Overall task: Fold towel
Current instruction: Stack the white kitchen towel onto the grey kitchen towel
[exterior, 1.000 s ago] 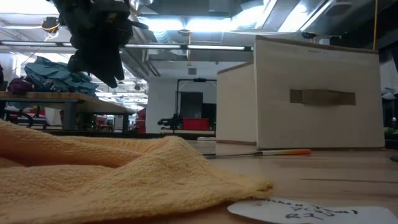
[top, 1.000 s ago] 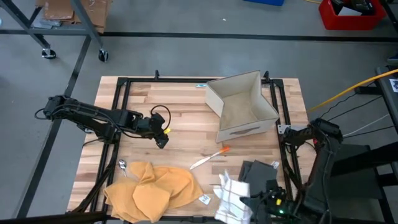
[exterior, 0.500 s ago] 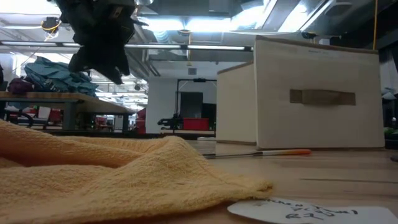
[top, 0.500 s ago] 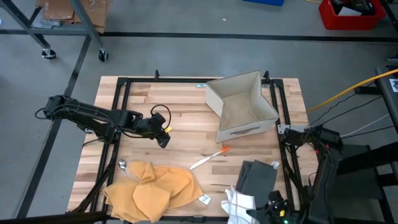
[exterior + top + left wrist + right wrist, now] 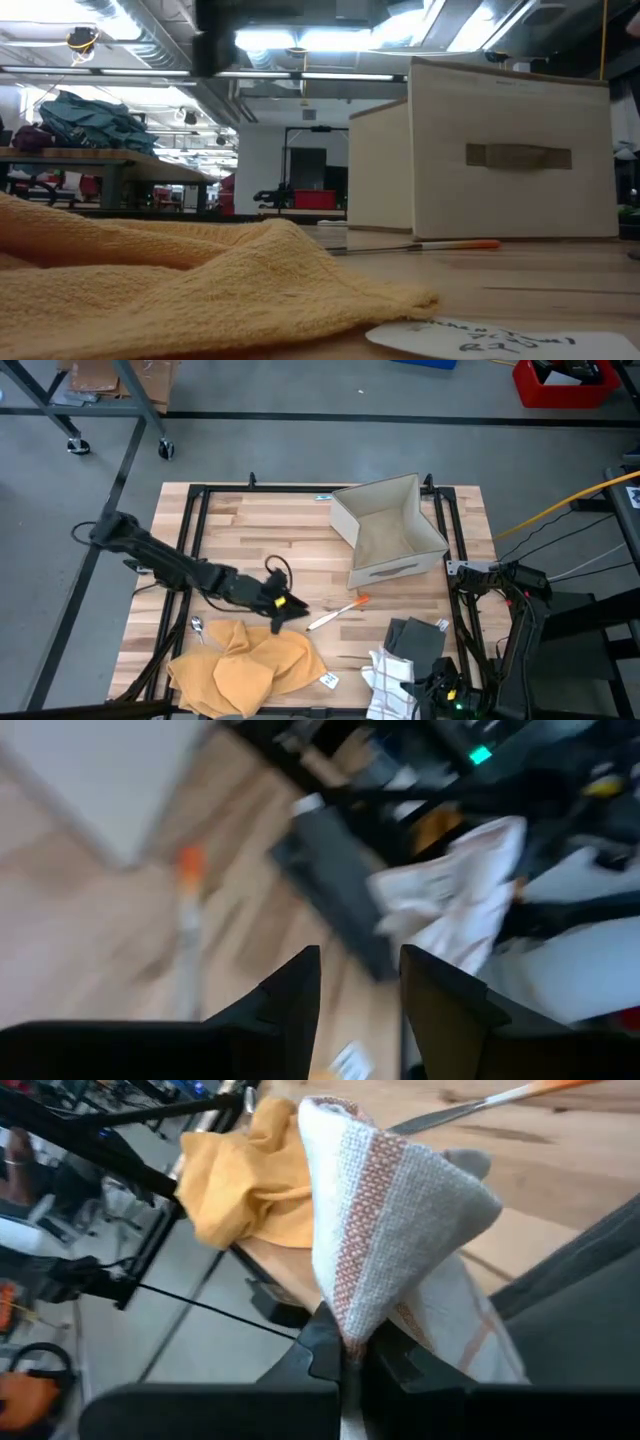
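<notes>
A white towel with orange stripes (image 5: 385,672) (image 5: 400,1220) hangs bunched above the table's near right corner, beside a dark grey cloth (image 5: 412,635). My right gripper (image 5: 405,684) (image 5: 345,1355) is shut on it. A crumpled yellow towel (image 5: 240,665) (image 5: 170,280) rests on the table's near left part. My left gripper (image 5: 287,606) (image 5: 360,995) is open and hovers just beyond the yellow towel's far edge, near an orange-tipped tool (image 5: 338,612), touching nothing. My right gripper pinches a raised fold of the white towel (image 5: 352,1312) between its two shut fingers, several layers together. Past the fingers the fold stands up in a peak with the orange stripe running along it. The rest of the towel (image 5: 462,1348) hangs slack beside the dark cloth.
An open beige box (image 5: 390,530) (image 5: 500,150) stands upright at the far right. A spoon (image 5: 198,625) lies left of the yellow towel and a paper tag (image 5: 328,680) beside its right edge. Bare wood (image 5: 260,525) spreads across the far left.
My left gripper has swung from the table's left centre toward the near edge and the right, ending close to the yellow towel and the orange-tipped tool. The white towel has been drawn a little toward the right and bunched narrower.
</notes>
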Action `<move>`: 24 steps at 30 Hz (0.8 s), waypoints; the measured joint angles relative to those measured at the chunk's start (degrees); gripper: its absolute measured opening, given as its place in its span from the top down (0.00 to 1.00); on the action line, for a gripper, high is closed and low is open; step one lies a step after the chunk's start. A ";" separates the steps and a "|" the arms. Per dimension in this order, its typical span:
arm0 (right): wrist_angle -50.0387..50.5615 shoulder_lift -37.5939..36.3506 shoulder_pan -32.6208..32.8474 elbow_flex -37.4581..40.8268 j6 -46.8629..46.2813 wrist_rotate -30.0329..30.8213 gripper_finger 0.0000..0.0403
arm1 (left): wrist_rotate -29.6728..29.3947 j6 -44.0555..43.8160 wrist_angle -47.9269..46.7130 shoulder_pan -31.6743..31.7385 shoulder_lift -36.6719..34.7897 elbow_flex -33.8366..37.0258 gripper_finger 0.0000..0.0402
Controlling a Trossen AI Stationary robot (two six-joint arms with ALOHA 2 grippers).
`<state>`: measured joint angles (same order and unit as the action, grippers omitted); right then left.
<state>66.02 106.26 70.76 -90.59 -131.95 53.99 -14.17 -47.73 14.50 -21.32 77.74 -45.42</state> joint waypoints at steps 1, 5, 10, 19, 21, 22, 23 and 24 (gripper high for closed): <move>0.69 0.01 0.00 0.00 0.00 -0.72 0.97 | -0.25 0.24 4.62 -0.46 2.32 -0.01 0.67; 3.96 0.00 0.00 0.00 0.01 -3.47 0.97 | -0.51 0.39 22.09 -1.35 13.56 -1.74 0.67; 7.43 0.01 -0.02 0.02 0.04 -5.46 0.97 | -0.62 1.86 32.38 -1.38 28.41 -10.14 0.67; 14.49 0.00 0.09 0.02 0.21 -10.63 0.97 | 0.25 9.47 32.64 -1.38 47.84 -33.82 0.67; 17.06 0.00 0.09 0.02 0.22 -11.70 0.97 | 0.60 10.94 32.41 -1.36 50.46 -38.01 0.67; 18.26 0.00 0.09 0.02 0.23 -12.41 0.97 | 0.61 11.62 32.45 -1.34 51.63 -39.81 0.67; 19.46 0.00 0.09 0.02 0.26 -13.02 0.97 | 0.68 12.19 32.40 -1.26 52.63 -41.37 0.67; 20.52 0.00 0.09 0.02 0.28 -13.44 0.97 | 0.67 12.59 32.35 -1.16 53.49 -42.59 0.67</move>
<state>86.54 106.26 70.85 -90.56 -131.67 40.55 -13.50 -35.14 46.85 -22.48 131.22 -88.01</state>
